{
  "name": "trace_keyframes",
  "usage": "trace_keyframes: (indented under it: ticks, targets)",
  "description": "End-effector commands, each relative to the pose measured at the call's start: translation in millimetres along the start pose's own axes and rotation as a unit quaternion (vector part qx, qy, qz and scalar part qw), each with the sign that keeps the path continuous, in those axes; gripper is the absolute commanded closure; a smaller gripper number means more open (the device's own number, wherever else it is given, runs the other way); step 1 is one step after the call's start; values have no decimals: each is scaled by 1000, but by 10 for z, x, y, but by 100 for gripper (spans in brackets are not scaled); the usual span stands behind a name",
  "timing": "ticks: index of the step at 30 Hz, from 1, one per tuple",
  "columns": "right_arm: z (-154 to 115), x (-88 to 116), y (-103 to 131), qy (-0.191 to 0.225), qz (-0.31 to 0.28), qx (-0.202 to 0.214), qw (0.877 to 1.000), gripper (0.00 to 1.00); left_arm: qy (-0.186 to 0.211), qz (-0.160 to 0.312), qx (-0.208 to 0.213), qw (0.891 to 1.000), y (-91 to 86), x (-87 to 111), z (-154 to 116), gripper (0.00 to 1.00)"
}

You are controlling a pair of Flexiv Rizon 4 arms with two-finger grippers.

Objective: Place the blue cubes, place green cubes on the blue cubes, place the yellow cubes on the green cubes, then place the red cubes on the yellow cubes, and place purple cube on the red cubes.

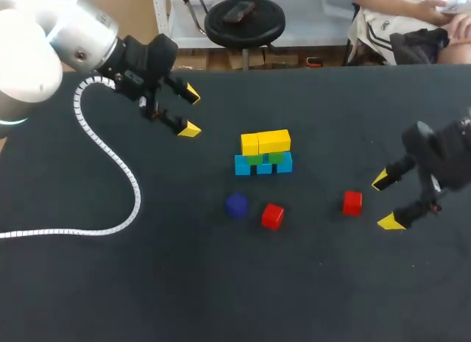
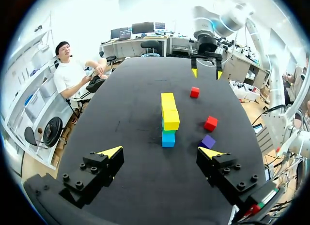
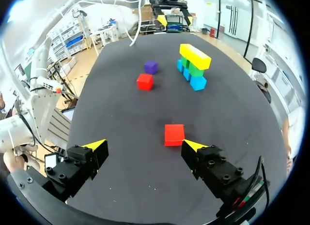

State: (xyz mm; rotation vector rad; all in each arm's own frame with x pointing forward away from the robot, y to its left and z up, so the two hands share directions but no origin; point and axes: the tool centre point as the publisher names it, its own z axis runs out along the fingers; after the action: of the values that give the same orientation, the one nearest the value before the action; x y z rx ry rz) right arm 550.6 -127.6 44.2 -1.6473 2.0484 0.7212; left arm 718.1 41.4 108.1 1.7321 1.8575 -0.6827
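1. The left tool (image 1: 191, 112) (image 2: 161, 152) hangs over the surface (image 1: 147, 283) with its fingers spread wide and nothing between them.
2. The right tool (image 1: 385, 201) (image 3: 144, 145) is also wide and empty.
3. The blue cubes (image 1: 263, 167) (image 2: 168, 138) stand in a row on the surface, between the two tools and straight ahead of the left one.
4. The green cubes (image 1: 255, 159) (image 3: 195, 69) sit on the blue cubes.
5. The yellow cubes (image 1: 265, 142) (image 2: 169, 111) (image 3: 194, 55) lie on the green ones, touching side by side.
6. The near red cube (image 1: 352, 202) (image 3: 174, 134) rests on the surface just ahead of the right tool, close to one fingertip and apart from it.
7. The far red cube (image 1: 272, 215) (image 3: 145, 82) lies well ahead of the right tool, beside the stack and apart from it.
8. The purple cube (image 1: 235, 204) (image 2: 208, 141) (image 3: 150, 67) sits near the far red cube, just ahead of one finger of the left tool.
9. A white cable (image 1: 110, 158) trails from the left arm across the surface.
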Motion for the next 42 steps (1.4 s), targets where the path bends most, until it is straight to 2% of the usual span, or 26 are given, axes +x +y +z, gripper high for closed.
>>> trace_keyframes:
  ticks: [1,11,20,36,40,42]
  targets:
    - [95,75,31,-15,6,22,1000,0,-1,1,2,1000,17,8,-1,0]
    - [322,47,-115,-39,-12,10,999,0,-1,1,2,1000,17,8,-1,0]
    - [360,-3,-329,-61,-23,-2,998,0,-1,1,2,1000,17,8,-1,0]
    - [467,-13,-392,-75,-31,-2,997,0,-1,1,2,1000,17,8,-1,0]
    - [488,-17,-394,-76,-33,-3,997,13,-1,1,2,1000,17,8,-1,0]
    - [500,-17,-397,-76,-34,-4,996,39,-1,1,2,1000,17,8,-1,0]
